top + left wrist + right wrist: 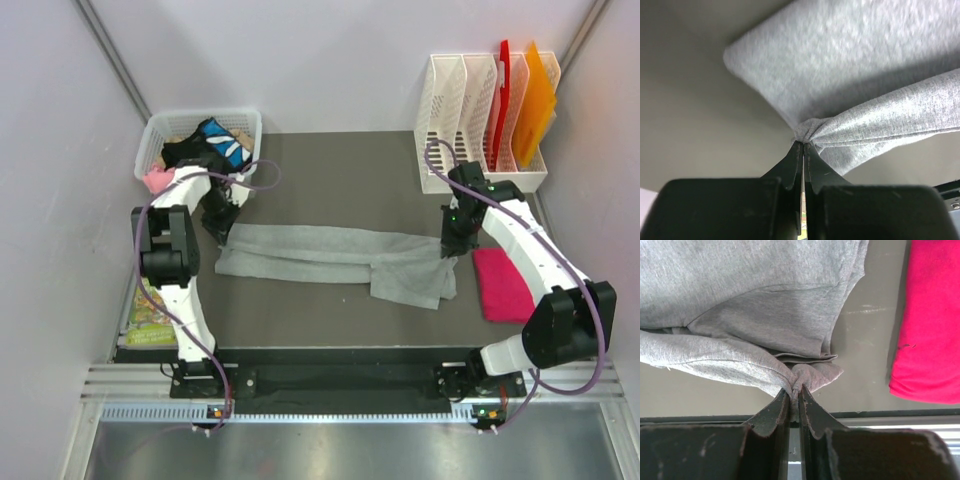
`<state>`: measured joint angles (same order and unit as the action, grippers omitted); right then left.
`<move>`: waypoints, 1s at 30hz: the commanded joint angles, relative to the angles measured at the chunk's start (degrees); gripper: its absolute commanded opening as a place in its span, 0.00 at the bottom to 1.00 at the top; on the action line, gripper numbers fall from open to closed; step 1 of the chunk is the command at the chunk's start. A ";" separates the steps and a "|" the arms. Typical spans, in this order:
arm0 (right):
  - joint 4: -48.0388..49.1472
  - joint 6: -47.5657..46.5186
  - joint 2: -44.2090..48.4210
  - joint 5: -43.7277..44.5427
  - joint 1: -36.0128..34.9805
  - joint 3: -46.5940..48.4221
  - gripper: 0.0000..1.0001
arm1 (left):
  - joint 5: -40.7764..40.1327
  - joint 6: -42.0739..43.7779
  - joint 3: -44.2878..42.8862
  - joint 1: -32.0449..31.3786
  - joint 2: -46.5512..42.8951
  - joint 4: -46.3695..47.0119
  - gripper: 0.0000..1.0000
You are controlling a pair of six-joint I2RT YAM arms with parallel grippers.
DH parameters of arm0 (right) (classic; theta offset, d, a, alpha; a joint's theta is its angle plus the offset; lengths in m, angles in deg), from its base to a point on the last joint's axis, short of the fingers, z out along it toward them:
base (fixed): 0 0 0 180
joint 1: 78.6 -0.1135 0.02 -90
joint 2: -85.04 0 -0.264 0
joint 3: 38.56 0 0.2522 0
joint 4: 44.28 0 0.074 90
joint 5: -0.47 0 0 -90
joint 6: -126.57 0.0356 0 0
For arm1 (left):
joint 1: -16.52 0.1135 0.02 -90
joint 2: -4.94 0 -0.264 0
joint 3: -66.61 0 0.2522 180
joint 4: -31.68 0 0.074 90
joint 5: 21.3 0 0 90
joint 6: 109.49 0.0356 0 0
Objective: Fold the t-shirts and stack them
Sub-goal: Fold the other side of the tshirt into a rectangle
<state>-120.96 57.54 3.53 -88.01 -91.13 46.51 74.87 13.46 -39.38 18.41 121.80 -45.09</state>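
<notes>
The light heather-grey t-shirt (330, 258) lies folded into a long band across the middle of the dark table. My left gripper (222, 230) is shut on the middle of its left end; the left wrist view shows the cloth (840, 75) bunched at my fingertips (803, 144). My right gripper (450, 245) is shut on its far right corner, with the cloth (740, 295) pinched at the tips (794, 391). The magenta-pink t-shirt (502, 284) lies folded as a small rectangle to the right of the grey one; it also shows in the right wrist view (932, 320).
A white basket (197, 146) holding more clothes stands at the back left. A white file rack (480, 125) with red and orange flat folders (535, 95) stands at the back right. A printed sheet (150, 310) lies at the table's left edge.
</notes>
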 commanded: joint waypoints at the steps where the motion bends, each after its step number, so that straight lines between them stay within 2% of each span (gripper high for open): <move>1: 1.92 -1.20 -0.66 1.91 1.46 0.50 0.00 | -0.20 0.54 -4.97 -0.75 2.41 0.87 0.00; 7: 3.15 -1.81 -3.03 1.91 1.99 0.24 0.00 | -1.86 0.62 -7.71 -1.10 3.47 0.86 0.02; 8: 3.24 -2.07 -3.38 1.82 1.99 0.06 0.00 | -2.22 0.45 -7.62 -1.10 3.20 1.04 0.06; 9: 3.41 -1.99 -3.91 1.73 1.99 -0.03 0.00 | -2.83 0.45 -7.36 -1.19 2.77 1.39 0.21; 12: 4.20 -2.34 -4.70 1.65 1.90 -0.90 0.00 | -5.47 0.45 -4.03 -1.01 0.23 3.84 0.50; 15: 4.64 -2.69 -6.02 1.65 2.08 -0.91 0.00 | -8.02 0.89 -2.09 -1.10 -3.72 6.22 0.60; 20: 5.96 -3.22 -8.57 1.56 2.51 -0.21 0.00 | -2.23 -0.78 -5.33 -1.71 -9.45 1.93 0.65; 22: 6.75 -3.22 -10.50 1.38 2.87 0.67 0.00 | -0.81 -1.22 -4.46 -4.43 -12.52 0.69 0.66; 30: 7.89 -3.83 -19.11 1.21 4.97 6.38 0.00 | 1.03 -2.71 10.72 -13.05 -19.29 3.50 0.68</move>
<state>-114.68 54.59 -13.15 -87.29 -87.85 48.04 73.19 11.95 -36.21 7.59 103.79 -41.61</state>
